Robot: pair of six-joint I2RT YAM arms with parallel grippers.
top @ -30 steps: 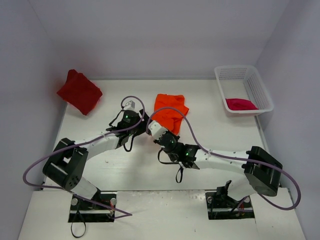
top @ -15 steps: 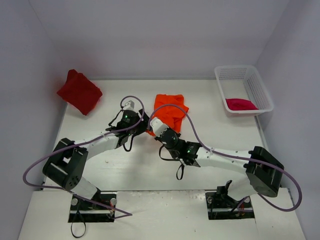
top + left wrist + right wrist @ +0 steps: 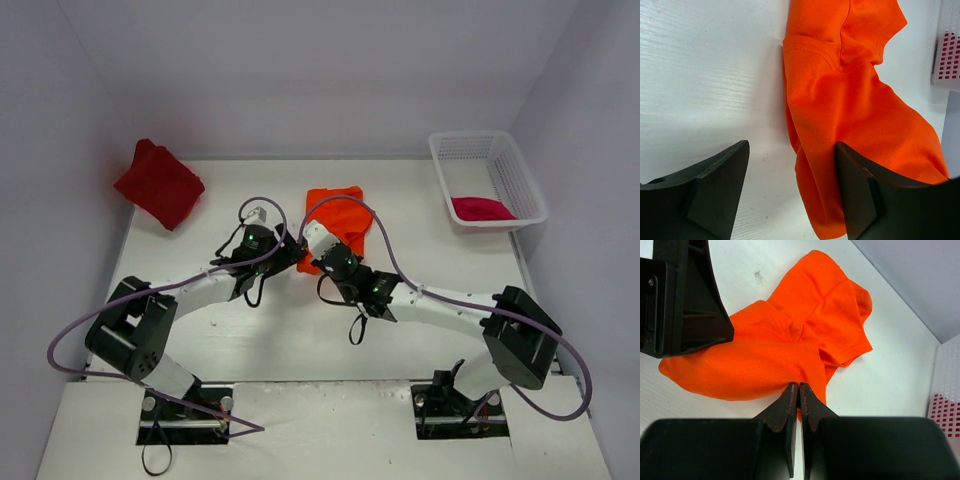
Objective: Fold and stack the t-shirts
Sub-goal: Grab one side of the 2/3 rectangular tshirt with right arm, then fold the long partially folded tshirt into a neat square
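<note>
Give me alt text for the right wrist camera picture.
The right gripper, jaws closed, pinches a fold of the crumpled orange t-shirt lying on the white table. A white mesh basket shows at the right edge.

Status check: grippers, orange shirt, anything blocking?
Left gripper open at the orange t-shirt edge. Right gripper shut on it, cloth crumpled, unfolded. Dark red t-shirt far left, pink t-shirt in basket. No obstruction seen.

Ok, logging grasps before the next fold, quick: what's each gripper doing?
Left gripper: open, orange shirt edge between its fingers.
Right gripper: shut on the orange shirt.
</note>
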